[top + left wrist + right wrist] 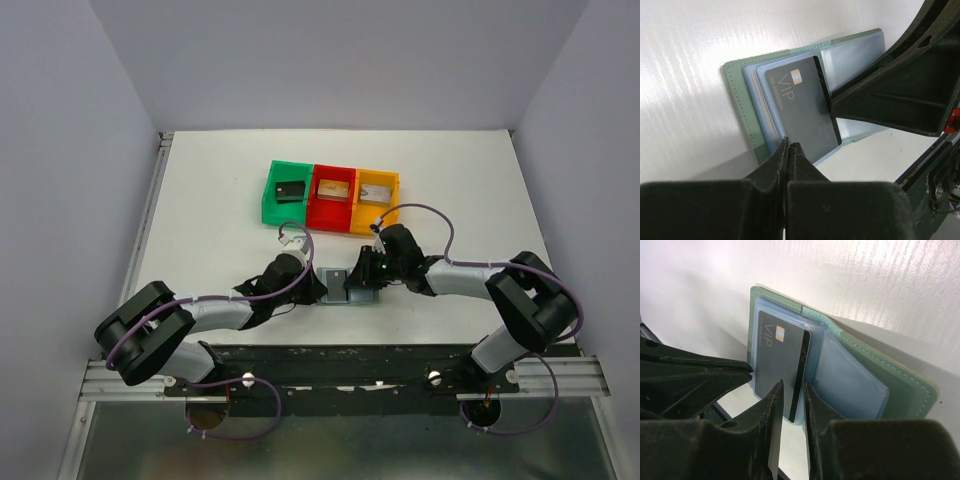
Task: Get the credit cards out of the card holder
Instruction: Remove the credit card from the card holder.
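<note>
Green bin [285, 215], red bin [330, 222] and yellow bin [375, 225] stand in a touching row above centre in the top view, well apart from both arms. Each holds one small card, too small to read. The card holder [326, 280] lies open on the white table [220, 200] at centre frame, between the two grippers, which cover much of it from above. In the left wrist view the right arm's housing cuts off the holder's right half. The left gripper [790, 146] has its jaws fully together, tips at the holder's lower edge, just below the grey VIP card [779, 357]. That card lies on the stack of light blue pockets on the holder's left page. The right gripper [793, 386] stands with a narrow gap, and the card's striped lower corner sits inside that gap. Whether the pads touch the card cannot be determined.
</note>
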`<state>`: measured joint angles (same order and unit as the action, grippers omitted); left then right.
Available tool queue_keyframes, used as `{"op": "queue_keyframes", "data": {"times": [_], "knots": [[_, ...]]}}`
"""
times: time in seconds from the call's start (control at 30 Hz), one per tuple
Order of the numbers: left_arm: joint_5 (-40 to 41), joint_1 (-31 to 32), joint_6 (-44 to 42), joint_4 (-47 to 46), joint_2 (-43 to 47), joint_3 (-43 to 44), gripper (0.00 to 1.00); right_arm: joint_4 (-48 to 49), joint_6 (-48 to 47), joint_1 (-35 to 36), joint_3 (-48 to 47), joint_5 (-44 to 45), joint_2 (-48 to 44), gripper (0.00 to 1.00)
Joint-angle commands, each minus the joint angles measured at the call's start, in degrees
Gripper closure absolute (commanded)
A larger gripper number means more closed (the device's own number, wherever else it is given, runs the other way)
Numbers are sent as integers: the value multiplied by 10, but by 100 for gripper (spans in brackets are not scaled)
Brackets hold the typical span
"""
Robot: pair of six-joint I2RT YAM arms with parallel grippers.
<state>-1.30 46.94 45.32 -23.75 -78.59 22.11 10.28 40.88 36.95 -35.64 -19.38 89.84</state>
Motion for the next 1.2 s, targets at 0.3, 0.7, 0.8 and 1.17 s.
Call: {"op": "queue_keyframes", "data": {"times": [0.3,0.7,0.8,1.17], "knots": [[9,-2,-9,18,7,1,100,59,26,-12,10,-51,33,71],[8,-1,-7,14,-8,-3,100,66,27,-18,18,-56,45,71],[8,-2,-5,12,-13,-2,100,90,32,-18,22,-71,47,71],[9,-2,-1,7,-26,-5,100,227,63,-28,57,-147,69,71]]}}
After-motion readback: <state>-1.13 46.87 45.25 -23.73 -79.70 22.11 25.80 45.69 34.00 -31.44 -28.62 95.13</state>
